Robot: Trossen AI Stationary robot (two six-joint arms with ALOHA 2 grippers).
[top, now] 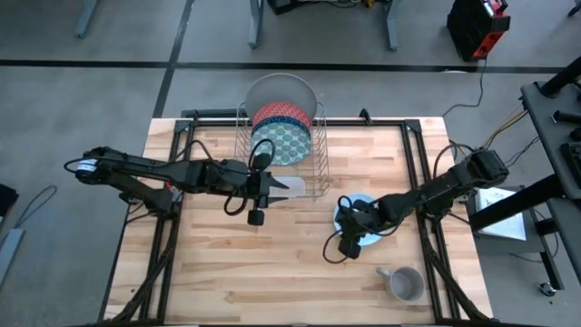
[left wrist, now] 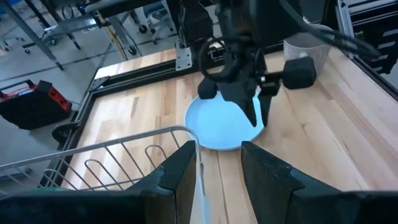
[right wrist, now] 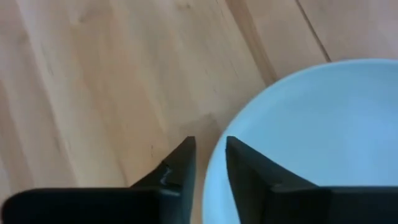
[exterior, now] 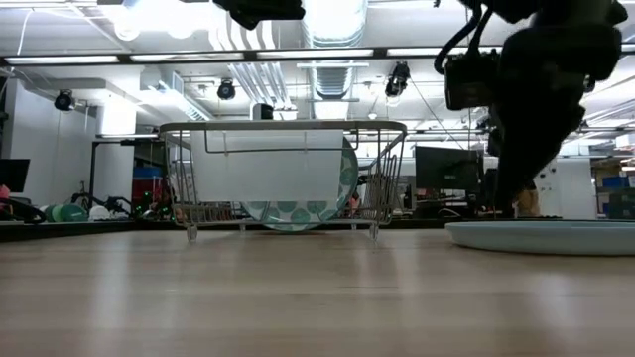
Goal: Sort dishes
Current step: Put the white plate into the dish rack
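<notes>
Right gripper (right wrist: 208, 158) fingers narrowly parted, straddling rim of light-blue plate (right wrist: 323, 143); left gripper (left wrist: 214, 165) part-open, empty. No readable writing anywhere.

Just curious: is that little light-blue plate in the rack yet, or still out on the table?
Out: the light-blue plate lies flat on the table, with the right gripper at its rim.

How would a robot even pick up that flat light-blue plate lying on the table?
By its rim. The light-blue plate lies flat on the table, so only the raised edge offers a hold. The right gripper comes from above at the plate's left edge, one finger outside the rim, one inside.
</notes>
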